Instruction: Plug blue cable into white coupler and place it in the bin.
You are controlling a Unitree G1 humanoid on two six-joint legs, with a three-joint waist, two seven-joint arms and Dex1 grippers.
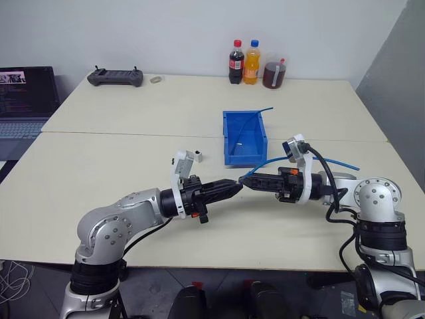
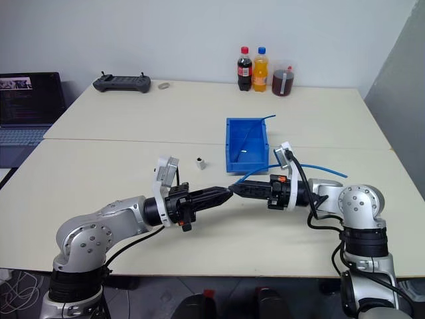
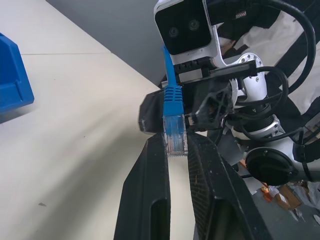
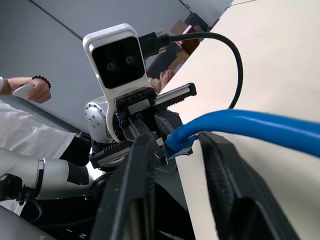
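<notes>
Blue cable [image 3: 173,107] plug sits pinched in the clenched left gripper [image 3: 175,150] while the half-closed right gripper [image 4: 172,145] closes around the cable, white coupler [image 2: 200,161] waiting untouched near the bin [image 2: 247,143].

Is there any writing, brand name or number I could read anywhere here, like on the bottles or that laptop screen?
None can be read.
Cola bottle: red label, lettering too small.
Orange bottle: label blurred.
Laptop: lines of text on its screen, too small.
Black controller: no markings legible.
Bin, blue cable and the grippers: no text visible.
</notes>
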